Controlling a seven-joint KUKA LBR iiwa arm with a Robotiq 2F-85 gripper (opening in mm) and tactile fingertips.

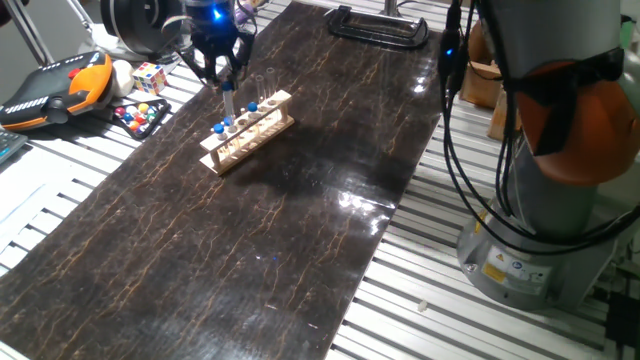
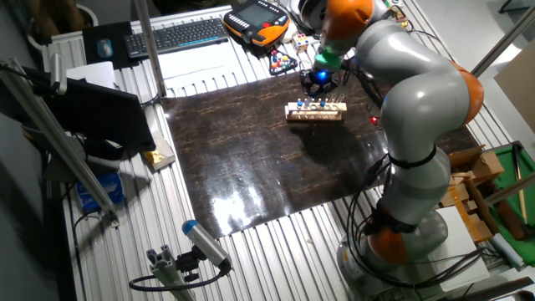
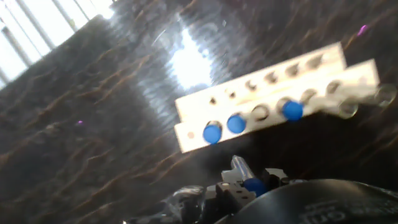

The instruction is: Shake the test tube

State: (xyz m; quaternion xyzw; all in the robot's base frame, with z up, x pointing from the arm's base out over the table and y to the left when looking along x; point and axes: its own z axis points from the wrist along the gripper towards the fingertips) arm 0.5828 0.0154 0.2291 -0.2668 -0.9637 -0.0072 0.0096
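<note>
Test tube held above the rack

Gripper (image 1: 229,78) fingers close on a blue-topped test tube (image 1: 229,101), which hangs upright just over the light wooden rack (image 1: 247,131) — its lower end sits near the rack's top, and whether it touches cannot be told. The rack lies on the dark marbled mat (image 1: 250,230), toward the far end. In the hand view three more blue-capped tubes (image 3: 236,124) stand in the rack's front row, with clear uncapped tubes (image 3: 346,106) at the right end — the picture is blurred. Beyond the mat's edge lie a Rubik's cube (image 1: 149,77) and an orange teach pendant (image 1: 58,88).
</note>
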